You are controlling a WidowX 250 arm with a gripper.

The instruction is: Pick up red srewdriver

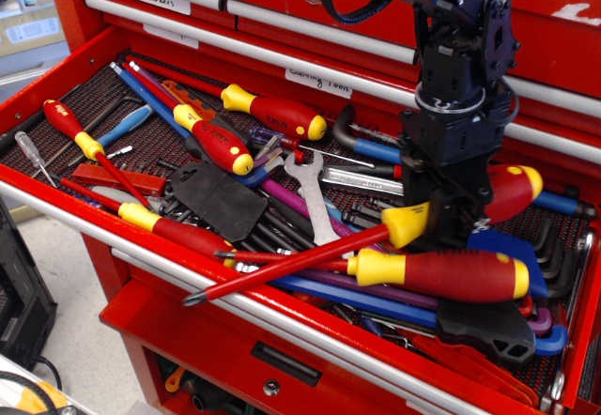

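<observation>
The red srewdriver has a fat plain red handle, a yellow collar and a long thin red shaft. It hangs tilted over the open tool drawer, handle up at the right, tip low over the drawer's front rail. My black gripper comes down from above and is shut on the handle just behind the collar. The middle of the handle is hidden by the gripper.
A similar large screwdriver with lettering lies just below it. Smaller red-and-yellow screwdrivers, a wrench, a black case, hex keys and blue tools crowd the drawer. Closed drawers rise behind.
</observation>
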